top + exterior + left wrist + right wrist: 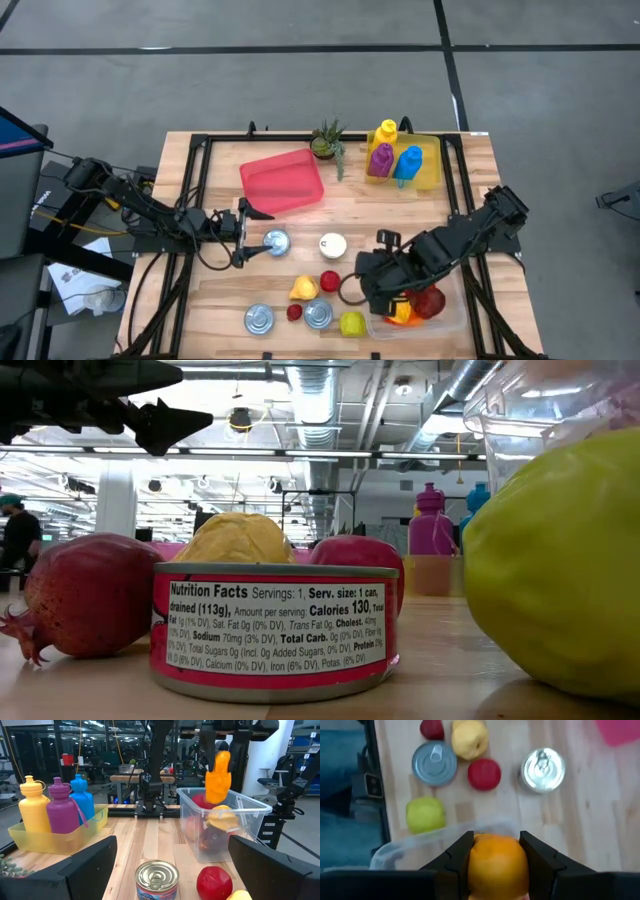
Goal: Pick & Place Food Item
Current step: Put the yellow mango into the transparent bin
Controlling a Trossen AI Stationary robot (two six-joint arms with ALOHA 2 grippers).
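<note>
Cans [543, 769] and fruit [484, 773] lie beside clear bin [415, 842]; right gripper [496, 852] holds orange [497, 865].

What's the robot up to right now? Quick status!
Right gripper shut on orange fruit, above clear bin. Left gripper open, waiting near can. Nothing in the way.

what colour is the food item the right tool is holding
Orange, clearest in the right wrist view, clamped by the right tool above the clear bin.

"Nutrition Facts" (Calories 130) on can [275, 630]
</note>
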